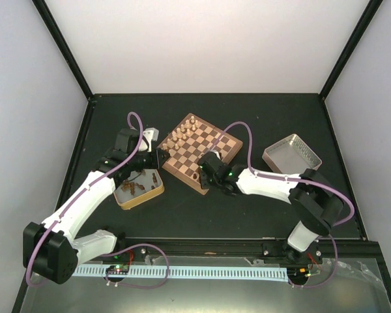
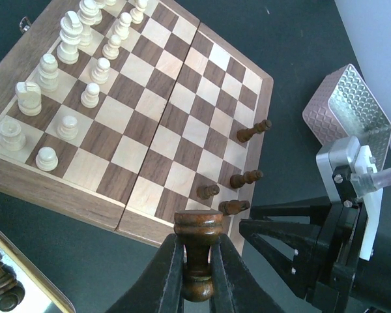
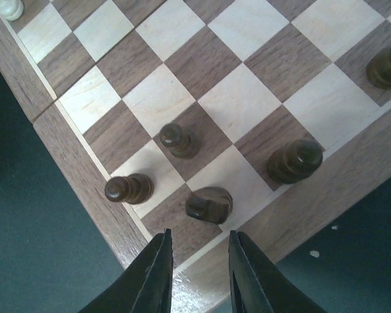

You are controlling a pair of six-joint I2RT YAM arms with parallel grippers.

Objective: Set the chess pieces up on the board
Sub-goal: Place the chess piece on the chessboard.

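Jaws of the left gripper (image 2: 197, 246) are being pressed shut on a dark piece (image 2: 198, 225). Right gripper (image 3: 197, 251) jaws are being held slightly apart, empty, over the board (image 3: 65, 153).

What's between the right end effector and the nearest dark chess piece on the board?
Only bare board separates the right end effector from the nearest dark chess piece; the right wrist view shows it.

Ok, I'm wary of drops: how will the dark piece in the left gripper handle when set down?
The dark chess piece looks like rigid turned wood, so the left gripper likely won't crush it. Its glossy narrow stem might swivel in the grip. It is slender and tall, so it could tip if released tilted.
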